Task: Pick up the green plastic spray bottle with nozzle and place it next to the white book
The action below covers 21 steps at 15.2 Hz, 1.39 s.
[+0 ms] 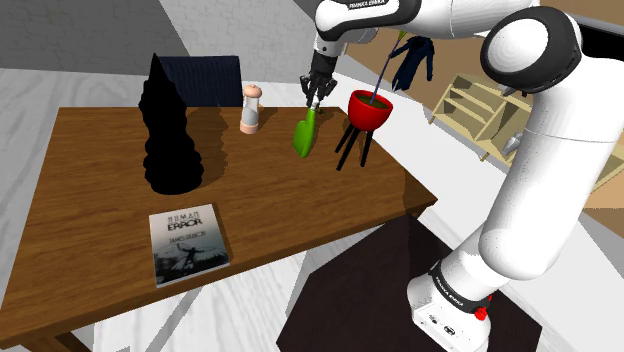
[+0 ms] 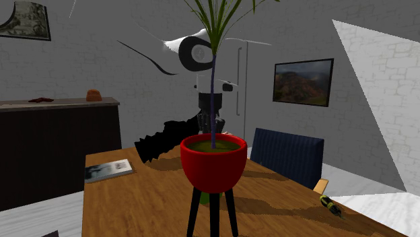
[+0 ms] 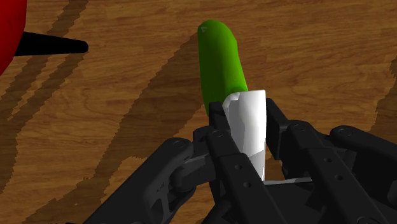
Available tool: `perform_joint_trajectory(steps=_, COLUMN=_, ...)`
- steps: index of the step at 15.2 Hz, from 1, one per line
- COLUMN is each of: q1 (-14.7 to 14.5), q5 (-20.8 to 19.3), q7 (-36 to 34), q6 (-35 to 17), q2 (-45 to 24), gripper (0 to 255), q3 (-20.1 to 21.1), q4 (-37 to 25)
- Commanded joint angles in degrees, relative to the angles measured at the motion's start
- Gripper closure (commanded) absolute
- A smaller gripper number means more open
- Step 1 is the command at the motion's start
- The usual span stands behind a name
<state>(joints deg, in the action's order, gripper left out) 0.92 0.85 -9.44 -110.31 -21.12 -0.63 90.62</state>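
We record the gripper (image 1: 316, 96) clenched on the white nozzle of the green spray bottle (image 1: 306, 133). The bottle's long axis hangs down from the jaws, slightly tilted, just beside the red plant pot (image 1: 371, 110). The white book (image 1: 188, 245) lies well apart toward the shoulder view's lower left. The black cone (image 1: 170, 130) flanks that path, so we judge a lifted carry safer.
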Motion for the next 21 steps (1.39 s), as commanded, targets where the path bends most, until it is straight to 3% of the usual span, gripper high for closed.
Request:
perform_joint_trajectory(steps=1, q1=0.0, q5=0.0, q7=0.0, q6=0.0, q2=0.0, gripper=255, q3=0.0, q4=0.0)
perform_joint_trajectory(steps=19, q1=0.0, q5=-0.1, q7=-0.1, q6=11.6, q2=1.1, gripper=255, q3=0.0, q4=-10.4)
perform_joint_trajectory(steps=21, q1=-1.5, q5=-0.2, q7=-2.4, q6=10.7, q2=2.9, gripper=255, q3=0.7, q4=-7.8)
